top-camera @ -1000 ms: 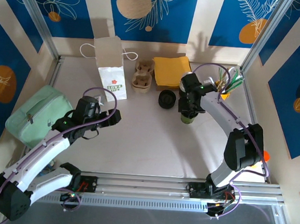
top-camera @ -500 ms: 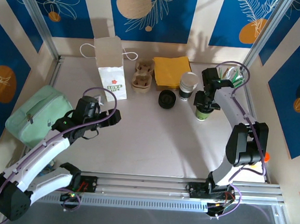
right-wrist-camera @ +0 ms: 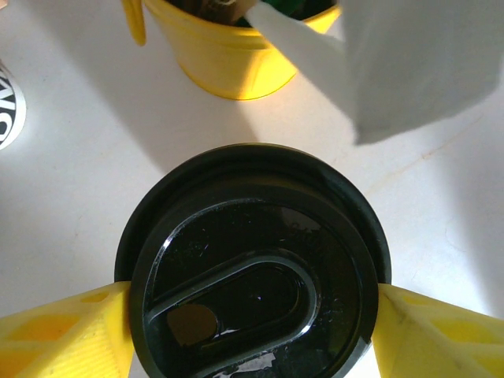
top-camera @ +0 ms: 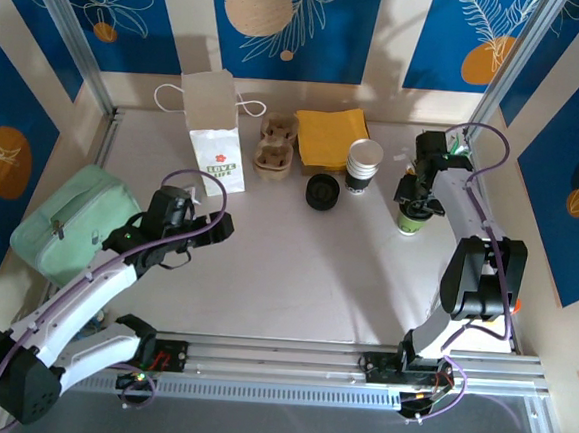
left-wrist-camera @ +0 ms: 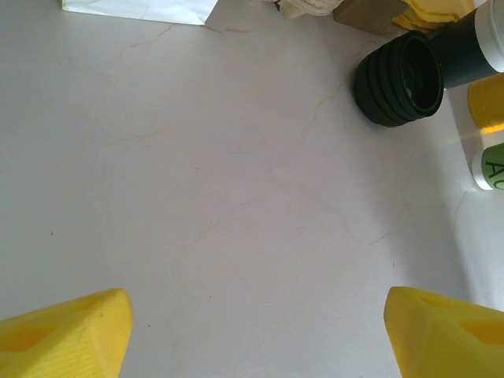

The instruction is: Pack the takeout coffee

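In the top view's right part, the right gripper clasps the black-lidded takeout coffee between its 2 fingers, while the left gripper, left of centre, gapes wide, holding nothing.

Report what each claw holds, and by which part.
Right claw grips the takeout coffee, fingers on opposite sides of its black lid. Left claw is open, holding nothing.
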Robot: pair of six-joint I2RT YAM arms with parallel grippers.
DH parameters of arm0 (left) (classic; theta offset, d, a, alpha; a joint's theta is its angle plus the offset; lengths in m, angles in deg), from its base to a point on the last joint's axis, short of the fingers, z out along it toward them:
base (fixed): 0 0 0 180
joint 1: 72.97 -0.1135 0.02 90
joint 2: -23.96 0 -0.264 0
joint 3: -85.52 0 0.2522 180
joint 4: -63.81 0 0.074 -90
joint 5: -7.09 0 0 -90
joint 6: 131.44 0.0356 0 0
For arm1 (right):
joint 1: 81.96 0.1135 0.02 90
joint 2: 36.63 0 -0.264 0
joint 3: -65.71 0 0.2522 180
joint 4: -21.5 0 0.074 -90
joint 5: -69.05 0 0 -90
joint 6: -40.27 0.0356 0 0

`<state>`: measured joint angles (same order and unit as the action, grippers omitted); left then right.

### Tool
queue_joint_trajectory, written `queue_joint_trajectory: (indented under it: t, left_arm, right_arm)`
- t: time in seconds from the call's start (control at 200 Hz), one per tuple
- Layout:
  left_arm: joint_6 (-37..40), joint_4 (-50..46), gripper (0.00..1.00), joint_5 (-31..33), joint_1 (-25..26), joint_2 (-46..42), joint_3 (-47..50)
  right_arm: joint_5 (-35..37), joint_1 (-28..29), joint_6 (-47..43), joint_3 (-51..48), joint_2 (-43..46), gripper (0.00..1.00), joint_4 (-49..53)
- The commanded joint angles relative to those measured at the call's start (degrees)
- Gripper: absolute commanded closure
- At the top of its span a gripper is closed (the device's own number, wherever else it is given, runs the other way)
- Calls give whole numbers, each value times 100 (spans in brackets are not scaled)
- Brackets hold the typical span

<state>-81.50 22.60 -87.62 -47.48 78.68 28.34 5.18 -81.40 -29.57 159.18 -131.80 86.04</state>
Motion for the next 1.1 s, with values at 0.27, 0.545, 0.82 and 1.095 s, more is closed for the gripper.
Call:
queue_joint_trajectory:
  t: [0.27, 0.545, 0.82, 1.095]
  left_arm:
    - [56, 107, 17, -120, -97, -14, 53]
    - [52, 79, 17, -142, -111, -34, 48]
    - [50, 40, 17, -136, -117, -96, 52]
    - [49, 32, 17, -153, -124, -89, 14]
  right_arm:
    - [-396, -309, 218, -34, -91, 26, 89]
    - [-387, -319, 200, 15, -131, 23, 167]
    - [-400, -311, 231, 85, 2, 16, 272]
    - [-439, -311, 272, 149, 213, 13, 368]
